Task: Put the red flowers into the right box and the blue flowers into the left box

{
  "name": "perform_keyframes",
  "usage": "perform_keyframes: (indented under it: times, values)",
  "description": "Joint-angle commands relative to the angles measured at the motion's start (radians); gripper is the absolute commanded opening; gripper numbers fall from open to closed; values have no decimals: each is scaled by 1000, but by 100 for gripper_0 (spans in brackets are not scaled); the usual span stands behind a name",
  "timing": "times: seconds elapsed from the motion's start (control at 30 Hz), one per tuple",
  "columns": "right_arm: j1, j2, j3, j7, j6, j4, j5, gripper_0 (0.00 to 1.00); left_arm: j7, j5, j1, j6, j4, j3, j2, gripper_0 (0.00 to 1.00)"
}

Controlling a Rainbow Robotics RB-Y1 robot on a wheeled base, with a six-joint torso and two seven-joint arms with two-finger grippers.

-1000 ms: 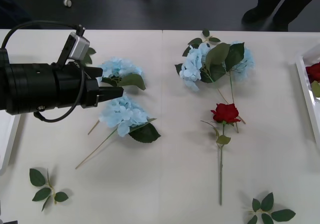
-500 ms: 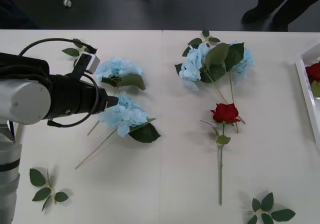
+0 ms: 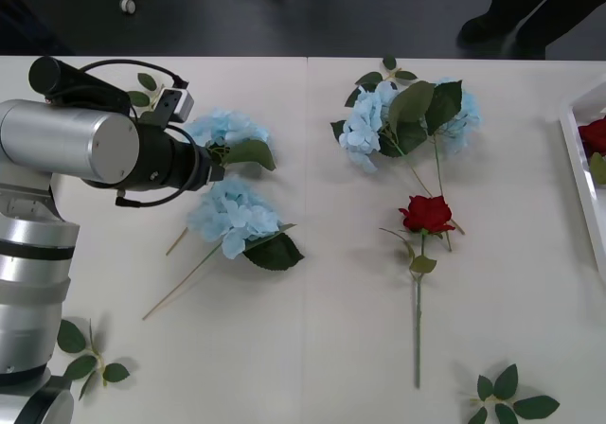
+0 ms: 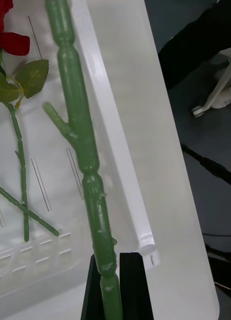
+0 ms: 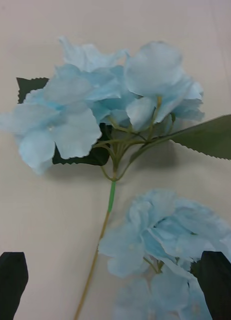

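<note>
Blue flowers [image 3: 232, 218]: 2 lie at table [image 3: 312, 348] left, 2 farther right. Left gripper [image 5: 113, 282] is released, fingers [image 5: 10, 277] spread over the left pair's stems. Right gripper [image 4: 115, 280] is clenched on a green rose stem [image 4: 78, 130] above the right box [image 4: 110, 125]. 1 red rose [image 3: 428, 214] lies mid-table.

Blue flowers [image 5: 90, 115] are showing thin matt cloth petals; the rose stem [image 4: 83, 150] is looking like glossy moulded plastic.

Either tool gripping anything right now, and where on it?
The right tool is shut on a red flower's green stem, over the right box. The left tool is open, holding nothing.
</note>
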Motion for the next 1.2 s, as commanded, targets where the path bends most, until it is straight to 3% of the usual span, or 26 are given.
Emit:
perform_keyframes:
  times: [0.03, 0.23, 0.53, 0.83, 0.87, 0.9, 0.97, 1.0, 1.07, 1.2]
  values:
    - [-38, 19, -12, -14, -15, -13, 22, 0, 14, -31, -72, -9, 69, 23, 6, 100]
    - [-89, 74, 11, -8, -15, -27, 56, 0, 8, -95, -115, -36, 171, 1, 8, 100]
    - [-200, 101, 147, -16, -55, -8, 79, 0, 8, -131, -127, -131, 277, -77, 6, 100]
    - [-198, 101, 150, -23, -54, -12, 80, 0, 15, -183, -127, -151, 310, -131, -26, 100]
    - [-198, 101, 153, -23, -54, -10, 80, 5, 15, -203, -127, -161, 320, -131, -40, 100]
    - [-198, 100, 155, -23, -54, -8, 82, 20, 17, -224, -127, -167, 327, -131, -50, 100]
    - [-198, 101, 157, -23, -52, -8, 85, 71, 17, -269, -127, -190, 355, -124, -80, 100]
    - [-198, 101, 160, -23, -52, -7, 85, 86, 18, -281, -127, -199, 362, -121, -89, 100]
    - [-196, 98, 163, -23, -52, -4, 88, 99, 17, -302, -127, -211, 381, -114, -107, 100]
    - [-187, 91, 163, -23, -52, -4, 89, 99, 18, -307, -127, -214, 385, -115, -116, 100]
